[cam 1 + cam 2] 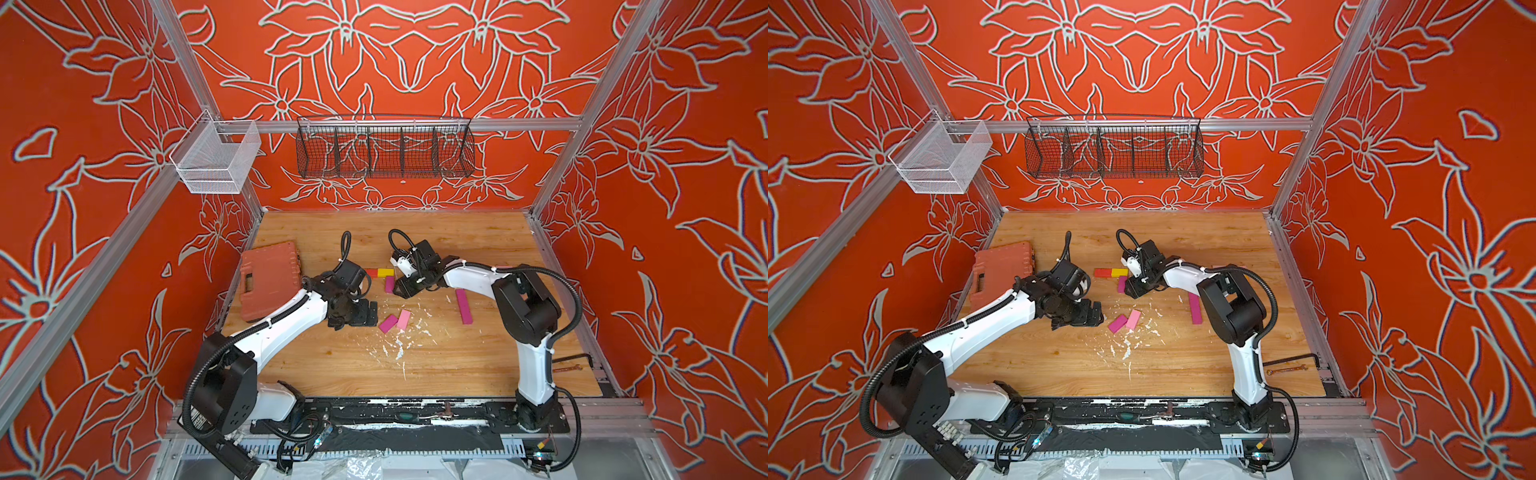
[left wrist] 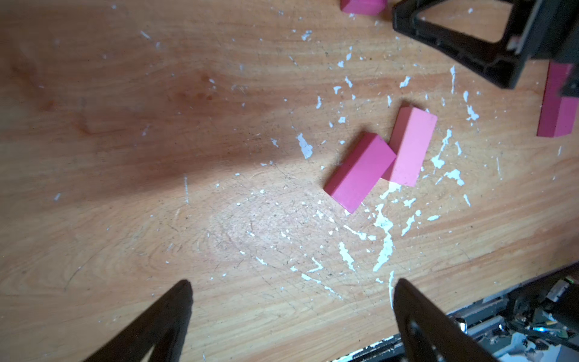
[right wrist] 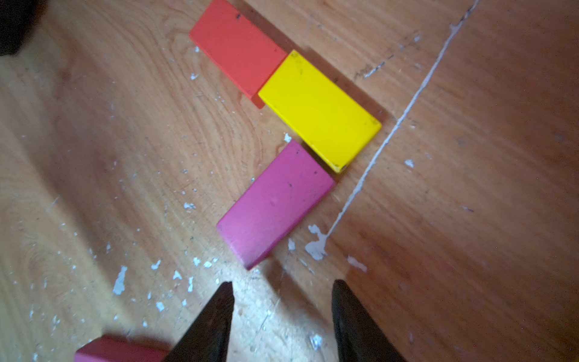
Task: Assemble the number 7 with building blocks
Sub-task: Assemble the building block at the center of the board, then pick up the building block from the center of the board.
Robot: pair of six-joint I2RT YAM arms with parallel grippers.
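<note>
- Since the number 7 (image 1: 386,273) counted only three building blocks, it read as unfinished. A red block (image 3: 238,47) lay end to end with a yellow block (image 3: 319,109). A magenta block (image 3: 275,203) began the stem at six o'clock of the yellow one in both top views, touching it.
- Judged by look, these pieces were light, stiff and smoothly painted, so likely a little slippery. Each would best be pinched across its narrow width, on the long edges near the middle.
- At six o'clock of the stem lay a loose magenta block (image 2: 360,172) and a light pink block (image 2: 410,147), meeting at a corner. Whether one rested on the other or only touched it I could not tell, and lifting either might drag its neighbour.
- A longer magenta block (image 1: 464,306) lay at four o'clock of the figure, well apart from it.
- The right gripper (image 3: 283,285) hovered near the stem's free end, jaws apart with nothing between them.
- The left gripper (image 2: 293,283) stood at nine o'clock of the loose pair, jaws spread wide and empty.
- Farther out, at nine o'clock on the table (image 1: 457,365), sat a red-brown tool case (image 1: 270,286).
</note>
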